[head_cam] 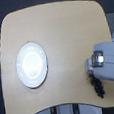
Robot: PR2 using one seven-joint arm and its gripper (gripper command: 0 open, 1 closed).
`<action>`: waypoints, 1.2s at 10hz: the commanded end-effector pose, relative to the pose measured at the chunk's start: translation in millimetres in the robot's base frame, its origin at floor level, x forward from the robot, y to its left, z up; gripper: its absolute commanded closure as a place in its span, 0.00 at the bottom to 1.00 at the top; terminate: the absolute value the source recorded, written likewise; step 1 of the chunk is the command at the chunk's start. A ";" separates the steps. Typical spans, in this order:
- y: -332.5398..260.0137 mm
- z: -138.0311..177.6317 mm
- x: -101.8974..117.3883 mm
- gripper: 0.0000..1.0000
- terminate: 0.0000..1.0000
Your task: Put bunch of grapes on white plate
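A round glossy white plate (32,65) lies on the wooden table toward the exterior view's left, with nothing on it. The bunch of grapes (98,86), a small dark cluster, lies on the table near the exterior view's right edge, just below the arm. My arm's grey-white gripper housing (104,61) comes in from the right and sits directly above the bunch's upper end, covering it. The fingers are hidden under the housing, so I cannot tell how they stand or whether they touch the grapes.
The light wooden table (61,37) has rounded corners; its right edge runs close to the grapes. Dark floor surrounds it, and a grey support shows under the near edge.
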 end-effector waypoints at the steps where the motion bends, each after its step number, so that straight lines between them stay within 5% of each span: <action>1: 2.1 25.7 2.7 1.00 0.00; 9: 62.9 146.4 49.4 1.00 0.00; 12: 104.7 159.0 57.8 1.00 0.00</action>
